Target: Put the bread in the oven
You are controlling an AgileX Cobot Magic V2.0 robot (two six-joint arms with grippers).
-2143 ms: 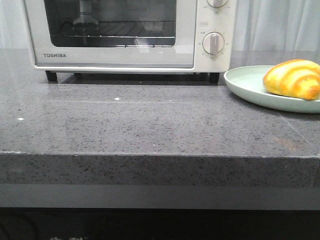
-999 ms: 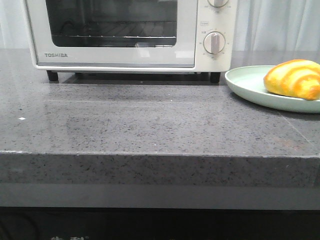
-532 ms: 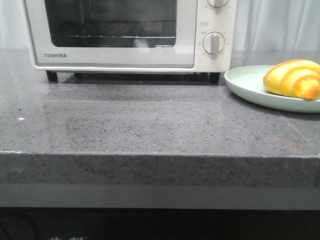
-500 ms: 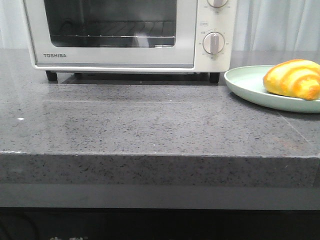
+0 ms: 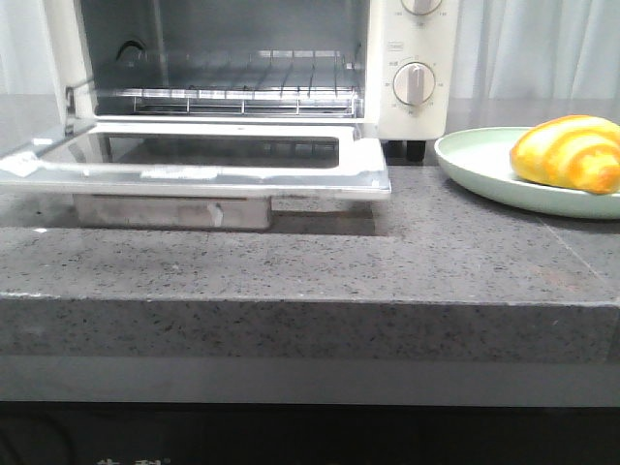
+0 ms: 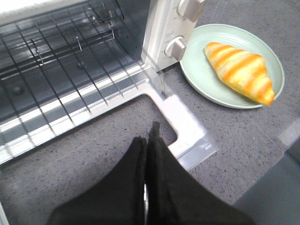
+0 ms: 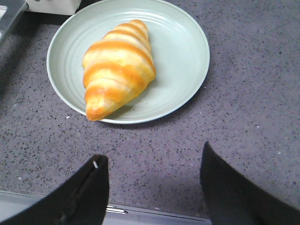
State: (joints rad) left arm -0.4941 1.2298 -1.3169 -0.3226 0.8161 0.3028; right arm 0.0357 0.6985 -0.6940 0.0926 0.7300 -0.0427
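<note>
Oven (image 5: 242, 58) sitting upper left of the front view, door (image 5: 203, 160) dropped flat over the grey desk (image 5: 291, 262), wire rack (image 5: 242, 92) bare inside. So: opening done, bread not yet moved.

Left claw (image 6: 147, 140) low centre in its wrist view, fingers pressed together with nothing between them, hanging well above the open door. Could snag the door if lowered without swinging clear first.

Further right, bread (image 5: 569, 152) lying on the pale green plate (image 5: 475, 165) at the right edge of the front view, just beside the oven's dial side. Not touched by anything.

Right claw (image 7: 152, 180) at the bottom of its wrist view, fingers wide apart, empty, short of the plate's near rim.

Stuff likely to go wrong:
- glossy, rounded bun, tapered ends, so a pinch near a tip probably squirts it out
- coming in too low likely shoves the plate or catches its rim
- carrying it across, the open door sticks out in the path, easy to clip
- dropping it near the rack's front edge could roll it out onto the door
</note>
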